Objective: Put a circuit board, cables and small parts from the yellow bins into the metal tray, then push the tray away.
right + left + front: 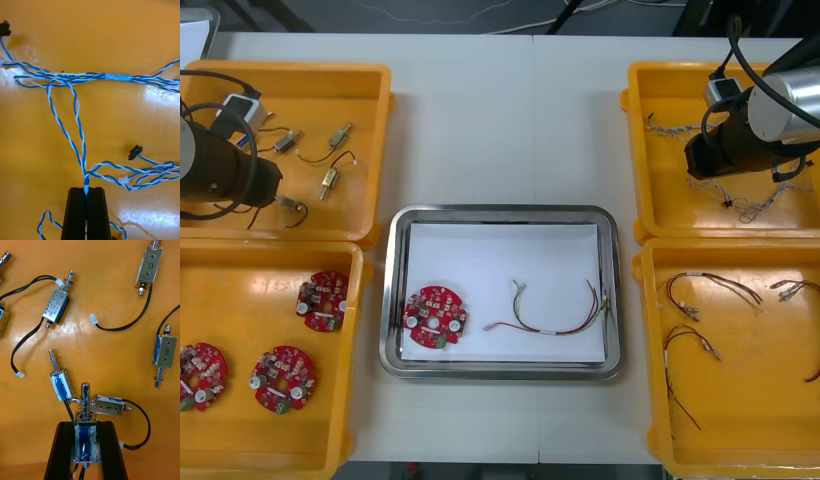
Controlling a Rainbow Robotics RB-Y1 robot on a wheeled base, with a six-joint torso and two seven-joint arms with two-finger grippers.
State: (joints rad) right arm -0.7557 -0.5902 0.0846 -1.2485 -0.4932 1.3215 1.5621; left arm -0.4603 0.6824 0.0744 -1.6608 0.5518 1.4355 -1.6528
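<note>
**Both grippers loaded**

Left gripper (85, 424), in the far-left yellow bin (375, 130), is clamped on a small metal part (85, 440). The metal tray (500, 212) at table centre holds a red circuit board (435, 317) near its left edge and a red and yellow cable (555, 318) rightward. Right gripper (86, 189), in the far-right yellow bin (642, 150), pinches a twisted blue and white cable (77, 120).

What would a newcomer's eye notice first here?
Both grippers are busy: the left gripper is shut on a small metal part in the far left yellow bin, the right gripper on a twisted blue and white cable in the far right yellow bin. Between them, the metal tray holds a red circuit board and a red and yellow cable.
</note>
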